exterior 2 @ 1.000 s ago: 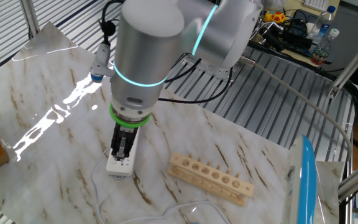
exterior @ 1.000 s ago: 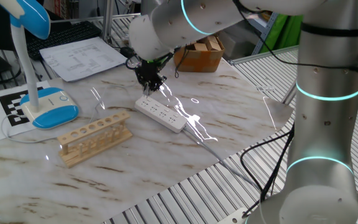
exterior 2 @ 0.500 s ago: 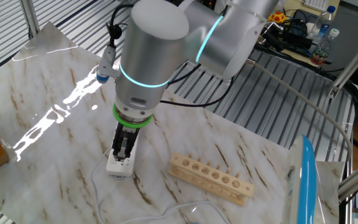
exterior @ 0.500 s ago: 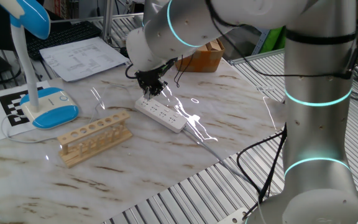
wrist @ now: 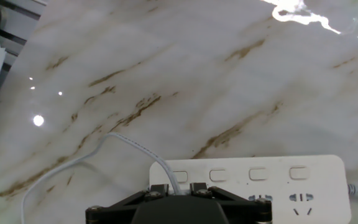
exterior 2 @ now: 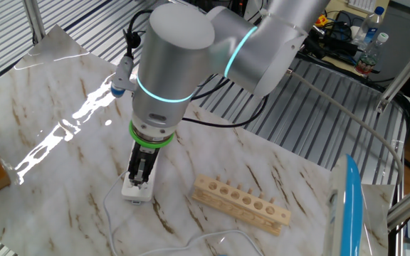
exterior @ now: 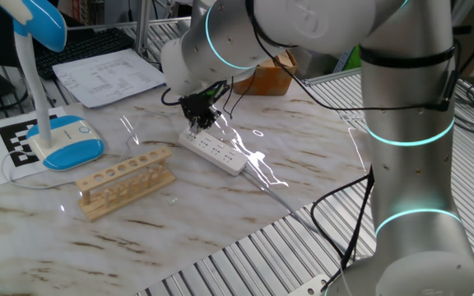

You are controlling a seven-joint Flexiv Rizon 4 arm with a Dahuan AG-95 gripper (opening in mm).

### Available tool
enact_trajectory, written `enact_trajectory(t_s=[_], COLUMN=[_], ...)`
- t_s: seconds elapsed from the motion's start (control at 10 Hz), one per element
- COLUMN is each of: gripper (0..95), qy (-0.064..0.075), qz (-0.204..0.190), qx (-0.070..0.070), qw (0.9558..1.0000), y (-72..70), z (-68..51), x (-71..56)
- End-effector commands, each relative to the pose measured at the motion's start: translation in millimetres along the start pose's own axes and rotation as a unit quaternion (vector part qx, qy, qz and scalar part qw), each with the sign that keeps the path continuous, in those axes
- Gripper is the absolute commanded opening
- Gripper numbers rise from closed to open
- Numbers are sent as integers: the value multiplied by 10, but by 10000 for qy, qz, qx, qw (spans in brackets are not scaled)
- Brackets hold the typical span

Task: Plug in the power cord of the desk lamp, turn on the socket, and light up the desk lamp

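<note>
The socket (exterior: 214, 151) is a long white power strip lying on the marble table. My gripper (exterior: 200, 123) stands upright over its far end, fingers pointing down at it. In the hand view the thin white power cord (wrist: 104, 144) loops across the marble and runs in between my fingers (wrist: 160, 190), which are nearly shut on its plug right at the socket (wrist: 278, 180). The plug between the fingers is hidden. The desk lamp (exterior: 66, 141) stands at the left, its blue head (exterior: 44, 20) raised. From the other side my gripper (exterior 2: 139, 181) covers the socket's end (exterior 2: 135, 192).
A wooden rack (exterior: 126, 181) with a row of holes lies between the lamp and the socket. Papers (exterior: 109, 76) and a cardboard box (exterior: 263, 74) sit at the table's back. The socket's thicker cable (exterior: 282, 191) runs off toward the front edge.
The arm's upper links have swung round above the table. The gripper has stayed at the socket's end, still nearly shut on the cord's plug.
</note>
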State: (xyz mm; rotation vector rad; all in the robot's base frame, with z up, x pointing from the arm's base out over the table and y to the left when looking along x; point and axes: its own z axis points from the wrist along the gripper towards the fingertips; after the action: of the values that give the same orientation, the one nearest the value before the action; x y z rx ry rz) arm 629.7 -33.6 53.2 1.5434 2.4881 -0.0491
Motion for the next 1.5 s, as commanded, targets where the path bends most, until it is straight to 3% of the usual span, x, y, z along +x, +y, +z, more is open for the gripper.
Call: enact_trajectory(t_s=[0.1, 0.8, 1.0, 1.1, 1.3, 1.5], gripper=[0, 0, 0, 0, 0, 0], qy=[-15, -39, 206, 302, 350, 437], qz=[1, -22, 41, 43, 18, 39], qx=[-3, -82, -145, -186, -196, 40], qw=[10000, 10000, 9997, 9994, 9992, 9990], y=[-10, -22, -18, -28, -42, -17], z=[12, 65, 49, 99, 164, 82], x=[1, 11, 11, 19, 31, 45])
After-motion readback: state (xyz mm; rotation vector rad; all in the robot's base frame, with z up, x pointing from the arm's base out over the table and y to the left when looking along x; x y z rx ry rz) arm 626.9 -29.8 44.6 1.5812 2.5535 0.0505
